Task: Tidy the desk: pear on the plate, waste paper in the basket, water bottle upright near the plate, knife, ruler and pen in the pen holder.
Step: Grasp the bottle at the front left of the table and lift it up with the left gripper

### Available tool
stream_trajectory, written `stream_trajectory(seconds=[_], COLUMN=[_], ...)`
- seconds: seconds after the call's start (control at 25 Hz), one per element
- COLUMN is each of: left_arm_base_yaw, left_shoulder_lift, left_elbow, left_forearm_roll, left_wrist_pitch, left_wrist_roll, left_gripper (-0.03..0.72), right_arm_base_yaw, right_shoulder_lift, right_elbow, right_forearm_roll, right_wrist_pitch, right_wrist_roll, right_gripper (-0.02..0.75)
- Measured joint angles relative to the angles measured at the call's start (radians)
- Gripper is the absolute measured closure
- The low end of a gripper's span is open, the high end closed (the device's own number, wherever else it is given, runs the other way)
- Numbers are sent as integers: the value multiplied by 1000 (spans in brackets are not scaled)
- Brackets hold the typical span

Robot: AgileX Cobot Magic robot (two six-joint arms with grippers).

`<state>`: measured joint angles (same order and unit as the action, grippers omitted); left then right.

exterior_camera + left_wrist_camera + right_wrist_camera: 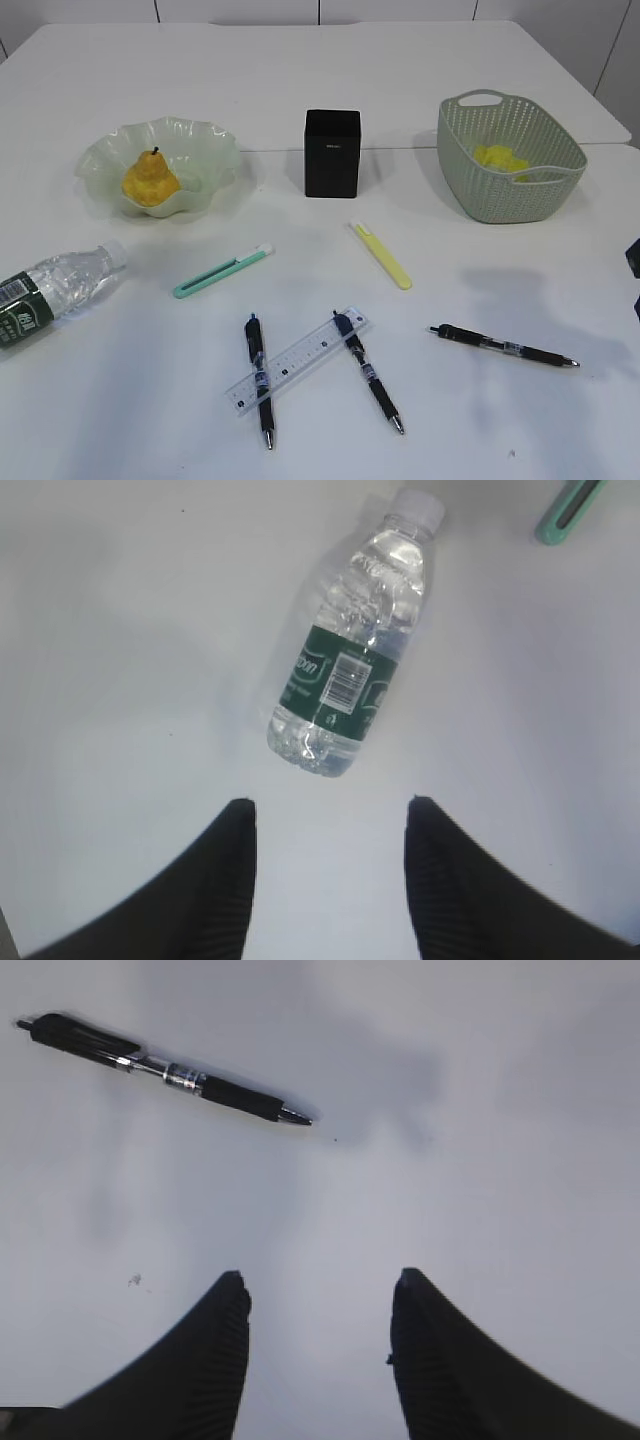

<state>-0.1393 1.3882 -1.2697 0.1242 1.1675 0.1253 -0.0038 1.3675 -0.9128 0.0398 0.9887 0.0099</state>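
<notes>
On the large plain white desk [420, 80], nearest the viewer, a short clear plastic ruler [297, 361] lies slanted between two black pens [259, 380], crossing over one. A third black pen [503, 346] lies at four o'clock. At nine o'clock a small clear water bottle with a dark green label [48, 291] lies on its side. Mid-desk rest a teal utility knife [222, 272] and a yellow knife [381, 255]. Farther back, a matte black square pen holder [332, 152] stands at twelve o'clock. At ten o'clock a lumpy yellow pear [150, 181] sits in the pale green wavy glass plate [200, 140]. At two o'clock, yellow waste paper [500, 158] lies in the grey-green woven basket [480, 190]. The left gripper [330, 815] hovers parted over the bottle; the right gripper [318, 1285] hovers parted, empty.
</notes>
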Motion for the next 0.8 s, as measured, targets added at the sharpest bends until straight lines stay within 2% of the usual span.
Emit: stream_trajectory(seconds=[0.56, 0.8], left_arm_base_yaw=[0, 0], left_shoulder_lift=[3, 66], left_elbow=[0, -2], left_forearm_roll=[6, 2], left_wrist_pitch=[-220, -200], left_wrist_roll=[4, 45], left_gripper=[346, 307], right_arm_base_yaw=[0, 0], right_shoulder_lift=[0, 0], right_elbow=[0, 0], right_forearm_roll=[25, 39], right_wrist_pitch=[0, -8], right_wrist_roll=[6, 6], right_gripper=[384, 384])
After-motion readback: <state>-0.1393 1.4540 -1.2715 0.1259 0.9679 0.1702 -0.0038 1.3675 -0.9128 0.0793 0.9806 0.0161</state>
